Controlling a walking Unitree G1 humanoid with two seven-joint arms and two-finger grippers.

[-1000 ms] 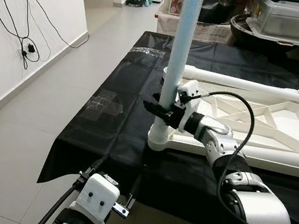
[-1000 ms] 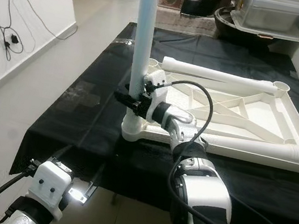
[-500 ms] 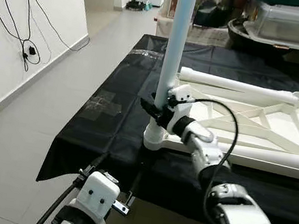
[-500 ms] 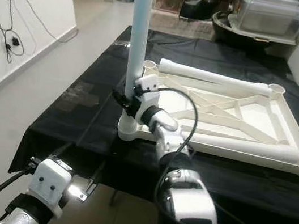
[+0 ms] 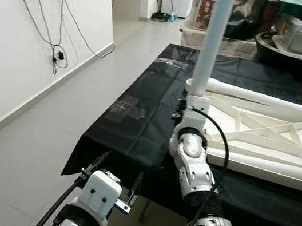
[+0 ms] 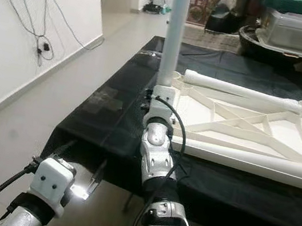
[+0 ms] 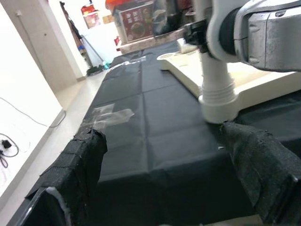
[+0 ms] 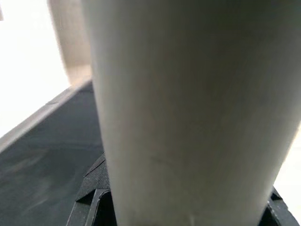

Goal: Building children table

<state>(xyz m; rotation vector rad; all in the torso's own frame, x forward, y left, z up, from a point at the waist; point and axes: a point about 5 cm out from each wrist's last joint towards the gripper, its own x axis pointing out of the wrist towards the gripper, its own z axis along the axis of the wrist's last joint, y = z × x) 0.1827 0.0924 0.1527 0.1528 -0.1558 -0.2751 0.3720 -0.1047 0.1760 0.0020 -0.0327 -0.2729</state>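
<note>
Black cloth [image 5: 137,128] covers the bench carrying an upturned white plastic table top [image 6: 264,129]. At its near corner socket stands a pale tubular leg [image 5: 213,36], clamped low by the right gripper [image 5: 190,105]. Likely light, rigid, smooth: hold near the socket. Left gripper [image 7: 174,165] idles below the bench edge, fingers apart.

The right arm [image 6: 155,148] is a chain of rounded silver joints with a black cable looping along it. The left arm [image 5: 88,210] ends in a white camera box with two dark screws, black cables and black collar; its fingers [image 7: 77,167] wear coarse black fabric
</note>
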